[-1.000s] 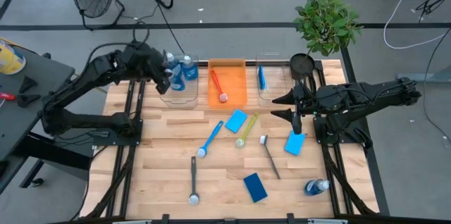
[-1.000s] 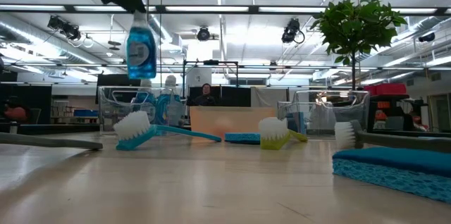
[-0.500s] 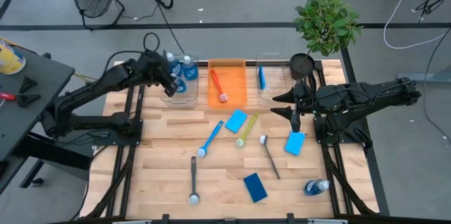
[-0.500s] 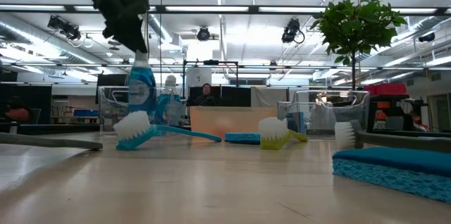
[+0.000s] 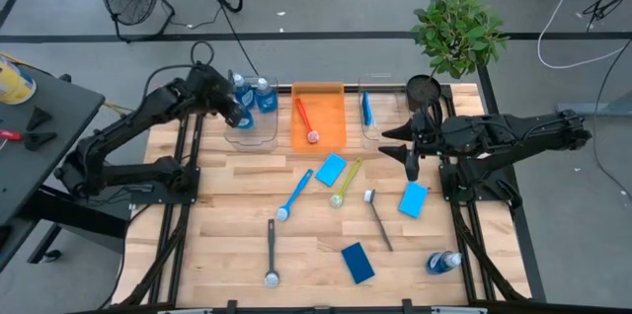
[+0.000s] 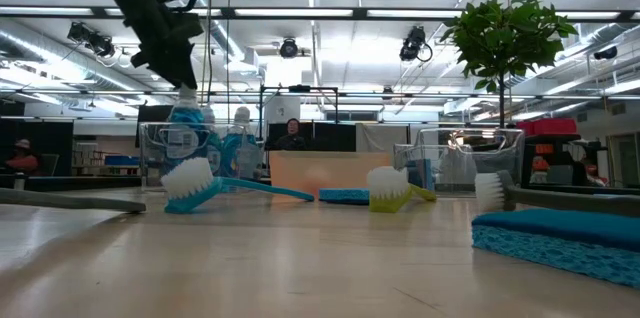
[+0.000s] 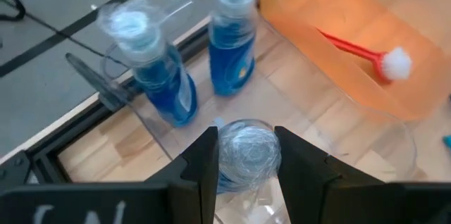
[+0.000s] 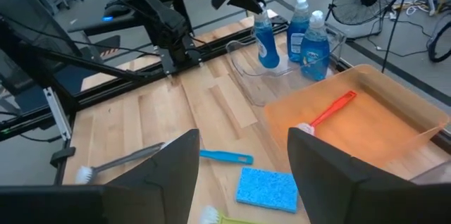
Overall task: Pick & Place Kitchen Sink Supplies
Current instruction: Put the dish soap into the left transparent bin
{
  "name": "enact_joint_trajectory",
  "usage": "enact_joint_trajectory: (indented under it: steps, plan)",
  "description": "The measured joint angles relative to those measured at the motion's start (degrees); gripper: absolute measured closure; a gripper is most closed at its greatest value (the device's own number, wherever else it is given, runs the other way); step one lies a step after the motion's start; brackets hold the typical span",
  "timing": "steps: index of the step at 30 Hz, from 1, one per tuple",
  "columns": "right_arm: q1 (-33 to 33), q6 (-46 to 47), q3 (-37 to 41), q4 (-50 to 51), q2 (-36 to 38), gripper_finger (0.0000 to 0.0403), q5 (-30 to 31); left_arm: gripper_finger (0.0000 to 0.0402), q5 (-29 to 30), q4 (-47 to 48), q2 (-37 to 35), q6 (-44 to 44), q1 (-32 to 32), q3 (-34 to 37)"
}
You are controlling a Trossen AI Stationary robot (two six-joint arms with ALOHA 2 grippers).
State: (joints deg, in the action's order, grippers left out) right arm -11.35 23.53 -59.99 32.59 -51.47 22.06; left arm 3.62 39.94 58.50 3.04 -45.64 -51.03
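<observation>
High view: the left gripper (image 5: 235,115) sits over the clear bin (image 5: 251,124) at the table's far left, pinching a bottle (image 5: 240,117) by its top; two more bottles (image 5: 254,96) stand just beyond it in the same bin. The right gripper (image 5: 410,151) hangs above the table on the right side, fingers spread and empty; a blue sponge (image 5: 414,198) lies just below it, and a grey brush (image 5: 378,218) is close by.

Low view: the left gripper (image 6: 172,63) comes down from above and grips the cap of the bottle (image 6: 185,135), whose body stands inside the clear bin (image 6: 155,153). A blue brush (image 6: 215,184) lies in front.

Left wrist view: the fingers (image 7: 204,160) press on both sides of the bottle's cap (image 7: 245,152); two bottles (image 7: 231,37) stand past it, and a red brush (image 7: 366,53) lies in the orange bin (image 7: 320,13).

Right wrist view: the fingers (image 8: 168,171) stand wide apart with nothing between them; beyond them lie a sponge (image 8: 266,187) and the orange bin (image 8: 366,136).
</observation>
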Motion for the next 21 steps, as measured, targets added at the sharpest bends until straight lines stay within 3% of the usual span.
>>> enact_joint_trajectory:
  steps: [13, 21]
  plan:
    - [1.9, 0.0, 0.0, 0.0, 0.0, 0.0185, 0.0, 0.0280, -1.3, -0.6, 0.0, 7.9, -2.1, 0.0]
    - [2.4, 0.0, 0.0, 0.0, 0.0, 0.0185, 0.0, 0.0280, -7.9, -1.0, 1.5, -2.5, -2.0, 0.0]
